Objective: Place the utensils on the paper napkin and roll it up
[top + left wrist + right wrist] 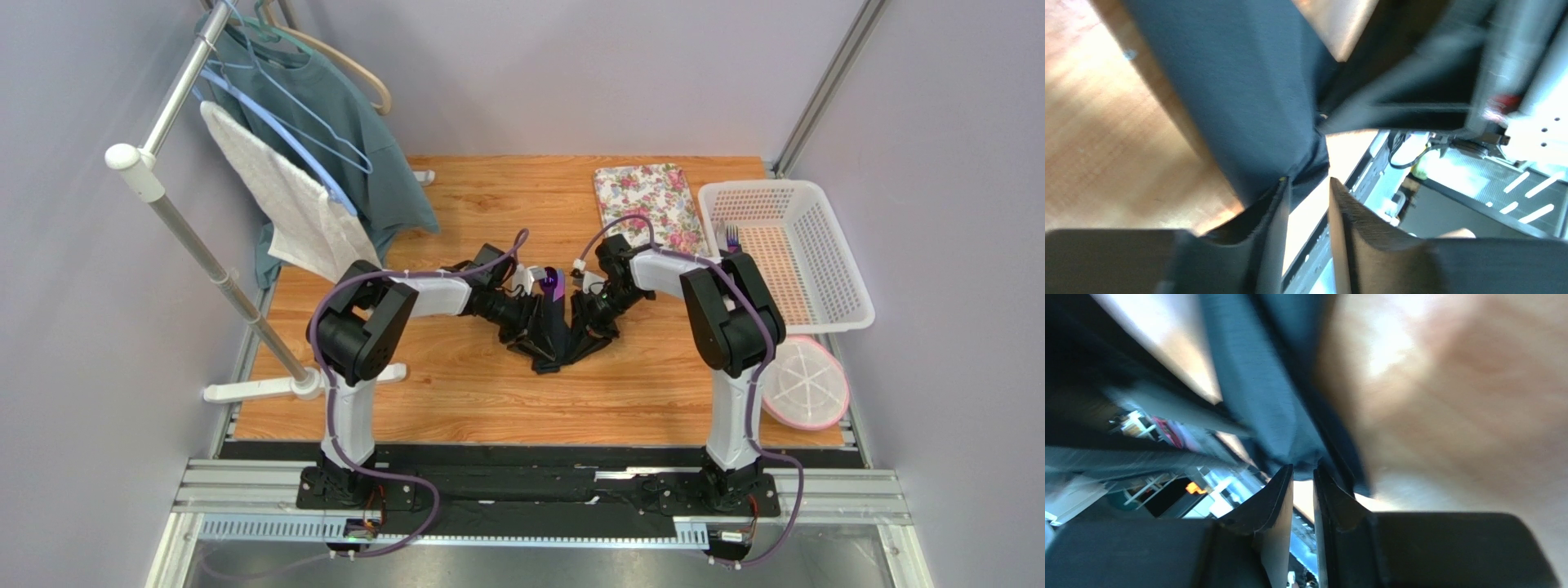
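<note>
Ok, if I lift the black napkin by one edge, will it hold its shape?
Probably not. The paper napkin hangs in creased, draped folds in the left wrist view, so it looks floppy. It seems thin and light, so it may slip from a loose pinch or tear if tugged. The purple utensil poking from it in the top view could slide out.

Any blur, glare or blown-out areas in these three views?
Top external: sharp and evenly lit. Left wrist: the other gripper is motion-smeared, the table glares at left. Right wrist: heaviest blur, the table washed out upper right; only the fingers look crisp.
</note>
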You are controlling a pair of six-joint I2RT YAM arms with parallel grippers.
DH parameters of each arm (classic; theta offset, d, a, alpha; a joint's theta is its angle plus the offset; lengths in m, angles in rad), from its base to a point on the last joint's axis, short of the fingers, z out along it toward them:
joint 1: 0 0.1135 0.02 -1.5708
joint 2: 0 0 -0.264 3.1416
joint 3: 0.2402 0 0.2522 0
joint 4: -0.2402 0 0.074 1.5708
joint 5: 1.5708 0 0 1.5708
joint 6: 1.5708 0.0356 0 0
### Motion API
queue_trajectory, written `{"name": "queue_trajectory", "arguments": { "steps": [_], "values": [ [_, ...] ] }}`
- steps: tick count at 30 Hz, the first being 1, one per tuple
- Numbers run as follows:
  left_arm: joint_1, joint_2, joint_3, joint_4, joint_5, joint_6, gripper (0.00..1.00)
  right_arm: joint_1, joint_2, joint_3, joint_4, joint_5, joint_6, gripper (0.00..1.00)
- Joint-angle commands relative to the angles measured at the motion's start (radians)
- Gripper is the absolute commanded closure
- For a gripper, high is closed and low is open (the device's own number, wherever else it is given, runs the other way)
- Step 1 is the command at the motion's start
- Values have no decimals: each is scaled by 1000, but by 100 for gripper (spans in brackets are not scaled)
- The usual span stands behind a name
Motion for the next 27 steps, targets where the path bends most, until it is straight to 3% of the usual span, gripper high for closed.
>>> {"name": "queue_trajectory", "arguments": {
  "steps": [1, 7, 14, 20, 27],
  "values": [
    [2, -120, -46, 166, 19, -32, 58, -3, 40, 4, 11, 96, -61, 80],
    [10, -169, -104, 306, 59, -136, 59, -3, 48, 4, 14, 131, -66, 81],
    [-13, -92, -115, 326, 79, -175, 73, -5, 45, -2, 11, 166, -55, 81],
    [-18, -3, -66, 122, -7, -78, 89, -10, 22, 12, 8, 162, -45, 82],
    [-18, 35, -29, 46, -52, -54, 92, -28, -75, 98, 5, 62, 7, 81]
  ]
}}
